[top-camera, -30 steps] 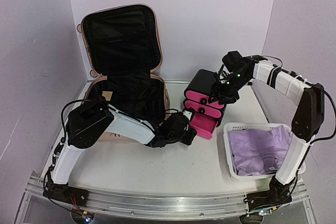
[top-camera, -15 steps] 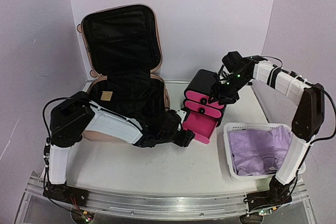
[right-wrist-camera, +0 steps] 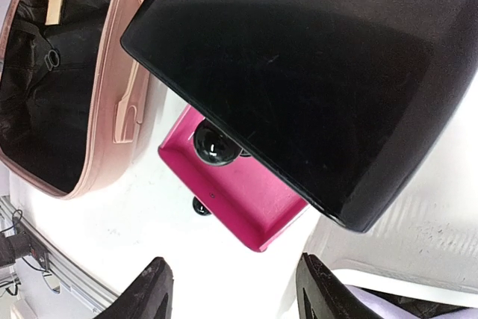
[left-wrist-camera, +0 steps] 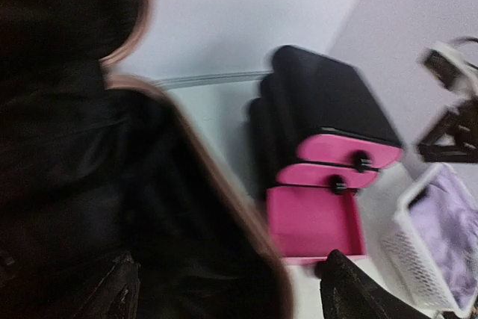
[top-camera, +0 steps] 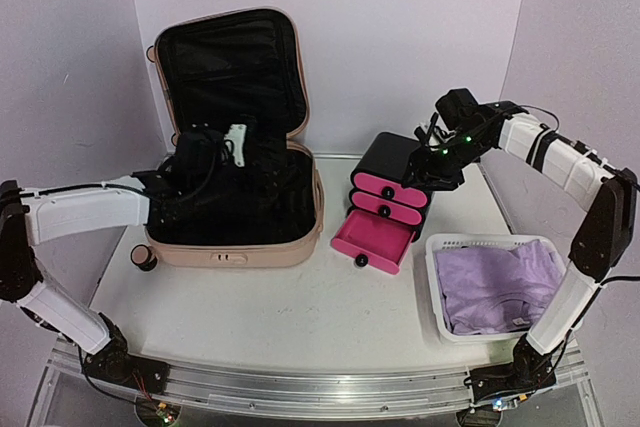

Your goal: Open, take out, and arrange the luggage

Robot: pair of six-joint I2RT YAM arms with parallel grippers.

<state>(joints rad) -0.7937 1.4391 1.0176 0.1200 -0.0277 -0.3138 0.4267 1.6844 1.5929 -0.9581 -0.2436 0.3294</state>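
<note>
Two arms were busy over the desk [top-camera: 270, 317]. The luggage [top-camera: 235, 245] lay at the back left, already open, with its lid standing up against the wall and its black-lined lower half facing up. The left arm reached in from the side, and the left gripper [left-wrist-camera: 235, 293] hung over that lower half. Its fingers were spread wide with nothing between them, though its own camera was blurred. I could not make out any loose item against the dark lining.

The right gripper [right-wrist-camera: 235, 289] hovered just above the top of the drawer box [top-camera: 395, 162]. Its fingers stood apart and it held nothing. The bottom drawer [top-camera: 368, 237] was pulled out and looked bare. Near the right edge sat a white basket [top-camera: 440, 247] with lilac cloth [top-camera: 495, 282] in it.

I judged the opening to be done and the taking-out to be the step in hand. The next move would call for the left gripper to drop lower into the luggage and close on whatever lay there. It would then have to lift that clear of the pink rim before carrying it across. With black on black inside, catching the lining instead looked like the main risk.
</note>
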